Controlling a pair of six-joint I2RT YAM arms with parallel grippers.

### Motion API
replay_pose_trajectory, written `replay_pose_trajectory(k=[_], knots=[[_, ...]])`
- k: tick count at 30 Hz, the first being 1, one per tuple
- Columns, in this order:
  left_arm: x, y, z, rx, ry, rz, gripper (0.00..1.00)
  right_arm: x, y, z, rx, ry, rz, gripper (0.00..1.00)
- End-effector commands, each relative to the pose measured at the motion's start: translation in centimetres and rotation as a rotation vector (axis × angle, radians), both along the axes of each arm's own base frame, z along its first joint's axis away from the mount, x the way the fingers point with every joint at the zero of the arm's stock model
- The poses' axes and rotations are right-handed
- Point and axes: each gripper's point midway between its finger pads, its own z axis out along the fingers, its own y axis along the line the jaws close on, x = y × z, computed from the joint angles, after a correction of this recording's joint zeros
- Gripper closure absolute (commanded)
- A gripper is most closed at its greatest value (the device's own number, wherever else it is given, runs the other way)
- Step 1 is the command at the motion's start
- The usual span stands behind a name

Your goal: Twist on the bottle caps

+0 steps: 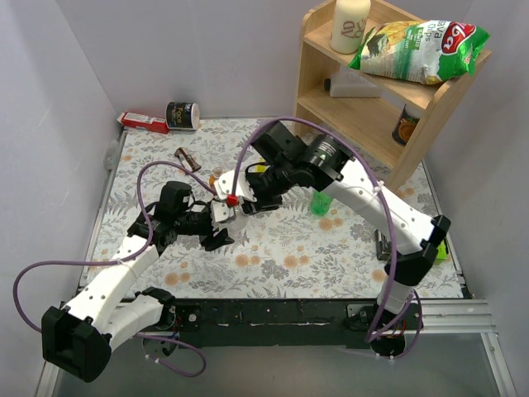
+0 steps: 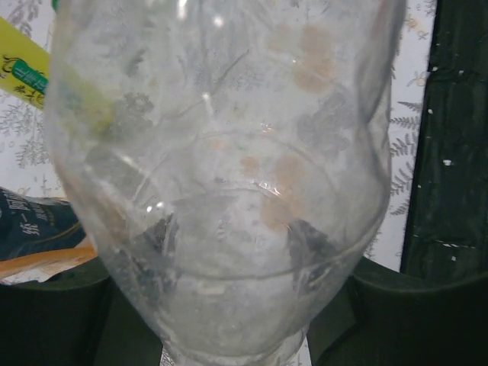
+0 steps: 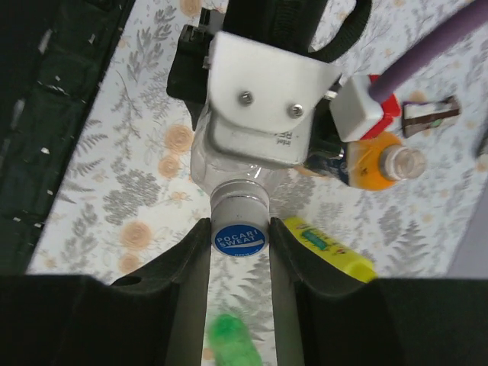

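Inside the right tool [image 3: 239,229], blue cap [image 3: 239,239] atop clear bottle [image 2: 221,191]

- Clear bottle [image 2: 229,175]: cut off at upper and lower picture edges in left wrist view.
- Left gripper [image 2: 236,328]: fingers [image 2: 53,320] cropped to dark stubs; contact with bottle blurred.
- Right wrist view: bottle body mostly covered by left gripper's white plate; thread hidden under blue cap [image 3: 239,240].
- Green blob [image 3: 229,339] between fingers of right gripper [image 3: 239,229]: blurred, not identifiable.
- Orange bottle [image 3: 377,162]: base covered by white connector [image 3: 358,107].
- Yellow bottle [image 3: 329,248]: one end hidden behind a right gripper finger.
- From above: green bottle [image 1: 321,203] partly masked by right arm [image 1: 364,190]; cream jar [image 1: 350,25] cut off by upper edge.
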Motion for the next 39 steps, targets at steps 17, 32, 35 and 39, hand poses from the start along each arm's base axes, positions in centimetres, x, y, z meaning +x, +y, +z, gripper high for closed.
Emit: replay_pose_trajectory(k=[17,32,35,39], knots=[[3.7,-0.7,4.1,-0.098,-0.220,0.158,1.00,4.2,1.0,-0.5,-0.015,0.572,-0.466,0.40],[-1.4,-0.8,1.0,0.021,-0.013,-0.108,1.00,-1.0,-5.0,2.1,0.131,0.069,-0.046,0.19],[-1.7,-1.0,1.2,0.035,0.018,-0.143,1.00,-2.1,-4.4,1.3,0.114,-0.030,0.035,0.22],[-1.9,-1.4,1.9,0.032,0.017,-0.196,1.00,-1.9,-3.3,0.7,0.126,-0.132,0.062,0.25]])
